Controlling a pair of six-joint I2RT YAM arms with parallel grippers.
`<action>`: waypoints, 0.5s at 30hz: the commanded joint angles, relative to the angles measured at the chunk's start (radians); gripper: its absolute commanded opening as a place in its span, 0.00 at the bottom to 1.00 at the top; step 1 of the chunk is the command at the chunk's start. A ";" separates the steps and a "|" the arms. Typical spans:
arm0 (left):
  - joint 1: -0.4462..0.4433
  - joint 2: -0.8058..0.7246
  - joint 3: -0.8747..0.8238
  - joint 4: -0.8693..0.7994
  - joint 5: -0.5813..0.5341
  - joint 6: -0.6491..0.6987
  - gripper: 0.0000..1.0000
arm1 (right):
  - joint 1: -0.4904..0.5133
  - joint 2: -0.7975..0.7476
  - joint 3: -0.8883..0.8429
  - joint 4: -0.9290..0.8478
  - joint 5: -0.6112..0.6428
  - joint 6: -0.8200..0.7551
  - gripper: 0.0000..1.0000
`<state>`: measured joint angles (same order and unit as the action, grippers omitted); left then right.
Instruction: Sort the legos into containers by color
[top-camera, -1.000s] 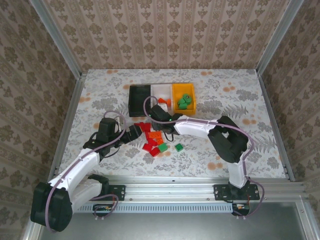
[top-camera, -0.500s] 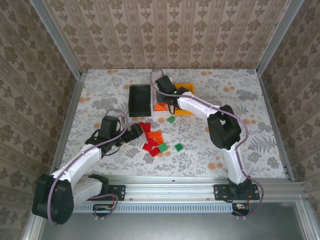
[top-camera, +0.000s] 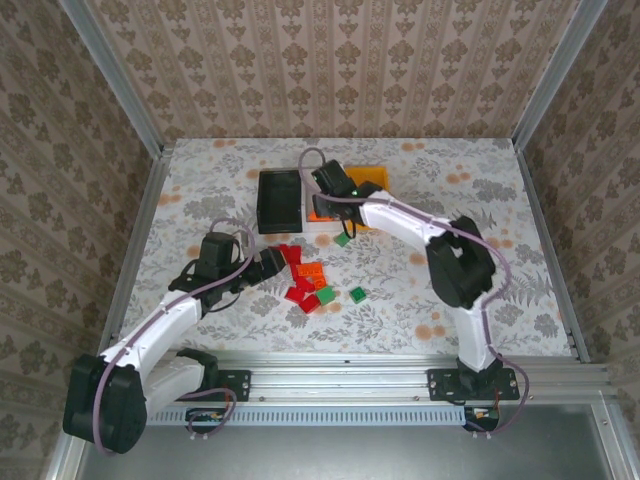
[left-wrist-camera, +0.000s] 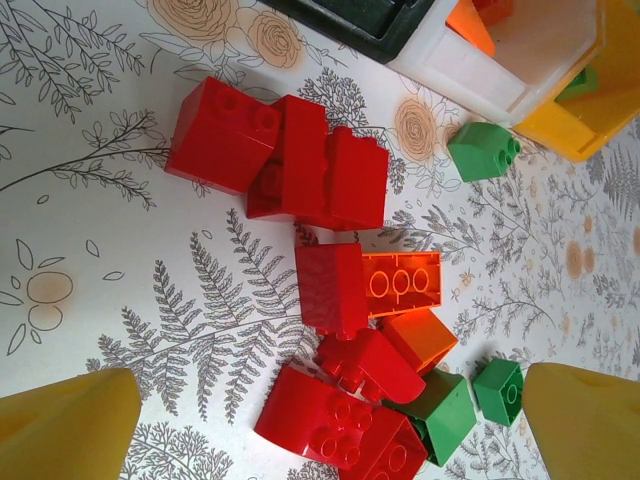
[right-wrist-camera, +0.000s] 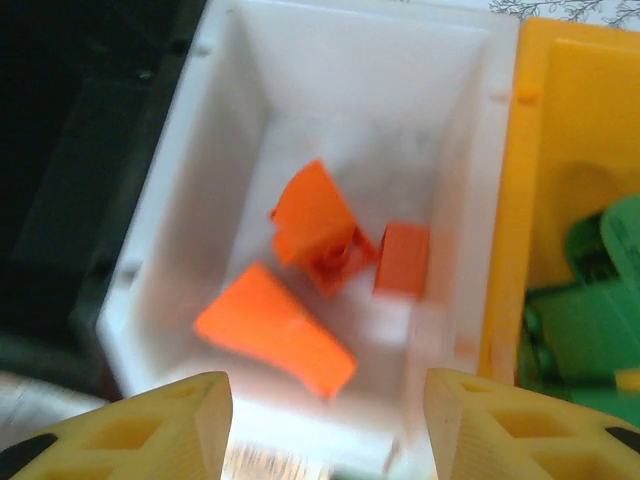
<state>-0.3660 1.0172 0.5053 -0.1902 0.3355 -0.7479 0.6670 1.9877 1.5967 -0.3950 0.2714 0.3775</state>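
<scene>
Nearest the arm bases, the left gripper (left-wrist-camera: 330, 430) hangs over the loose pile of legos (left-wrist-camera: 340, 300) on the flowered tabletop (top-camera: 500, 200). Its jaws are spread wide with nothing between them, one to each side of the heap. Under it the red bricks (left-wrist-camera: 290, 160) lie touching one another, with an orange brick (left-wrist-camera: 402, 284) pressed against a red one and two green bricks (left-wrist-camera: 498, 388) at the heap's edge. Because the pieces lie packed, a good pick here seems to call for an outlying brick whose two sides are free. The jaws should turn square to its flat faces and come down right over it, so that no neighbour gets nipped or shoved. Beyond the pile a single green brick (left-wrist-camera: 483, 150) sits on the tabletop just beside the front wall of the containers (left-wrist-camera: 455, 70). Farther on, the right gripper (right-wrist-camera: 325, 420) hovers above the white bin (right-wrist-camera: 440, 120), jaws apart and empty. Three orange pieces (right-wrist-camera: 315, 225) rest on that bin's floor, so the orange drop looks done. The black bin (right-wrist-camera: 90, 150) adjoins on one side, and the orange-yellow bin (right-wrist-camera: 560, 120), with green pieces (right-wrist-camera: 590, 310) in it, on the other. The arm would do well to rise straight up, clear of the walls, before heading for the heap.
</scene>
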 joint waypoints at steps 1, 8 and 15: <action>-0.001 -0.003 0.015 0.001 -0.016 0.016 1.00 | 0.093 -0.129 -0.146 0.059 0.019 0.051 0.55; -0.002 0.009 0.003 0.015 -0.009 0.007 1.00 | 0.205 -0.103 -0.262 0.008 -0.056 0.097 0.55; -0.004 -0.030 -0.019 0.015 -0.016 -0.005 1.00 | 0.218 -0.046 -0.287 -0.010 -0.084 0.086 0.54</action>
<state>-0.3660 1.0157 0.5037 -0.1829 0.3321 -0.7486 0.8898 1.9259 1.3190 -0.3763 0.2012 0.4496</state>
